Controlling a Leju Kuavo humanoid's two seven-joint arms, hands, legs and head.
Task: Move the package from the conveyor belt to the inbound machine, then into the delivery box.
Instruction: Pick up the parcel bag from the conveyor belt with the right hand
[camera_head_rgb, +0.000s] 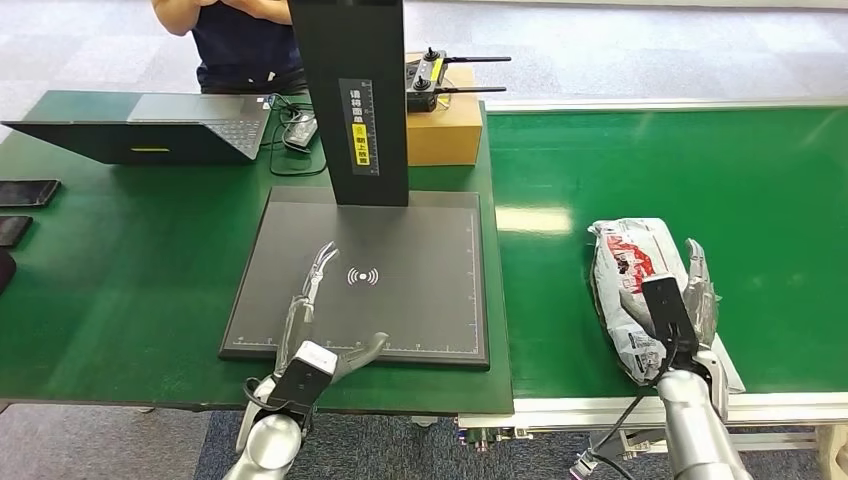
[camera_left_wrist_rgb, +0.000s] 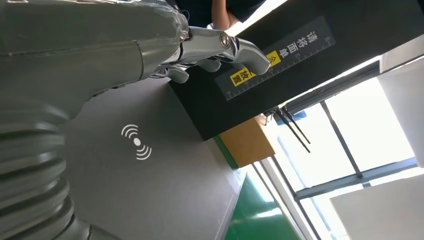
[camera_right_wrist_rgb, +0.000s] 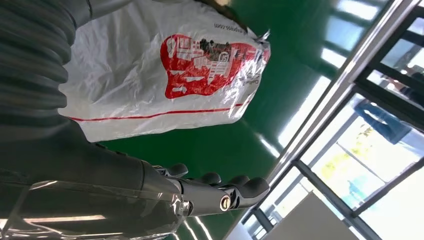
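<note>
Package (camera_head_rgb: 633, 290): white crinkled plastic mailer with a red printed block and a red line across it (print too small to read), lying on the green conveyor belt (camera_head_rgb: 760, 200) near its front edge, long axis running front to back, slightly angled. Right hand (camera_head_rgb: 697, 300) just beside the package on the side away from the scanner, fingers (camera_right_wrist_rgb: 235, 186) stretched out straight along the belt and apart from the plastic, holding nothing.

Left of the belt, on the green table (camera_head_rgb: 120, 290), the inbound machine (camera_head_rgb: 370, 280): flat dark grey pad with a white wireless symbol at its centre and ruler marks along its edges, black upright post (camera_head_rgb: 350, 100) at its back edge carrying a strip of Chinese characters and a yellow label (not legible enough to quote). Left hand (camera_head_rgb: 315, 320) over the pad's front left part, fingers extended and spread, gripping nothing.

Behind the post, a brown cardboard box (camera_head_rgb: 445, 125) with a black antenna controller (camera_head_rgb: 430, 80) on top. Toward the table's back left corner, an open laptop (camera_head_rgb: 150, 130); a person (camera_head_rgb: 240, 40) beyond it.
</note>
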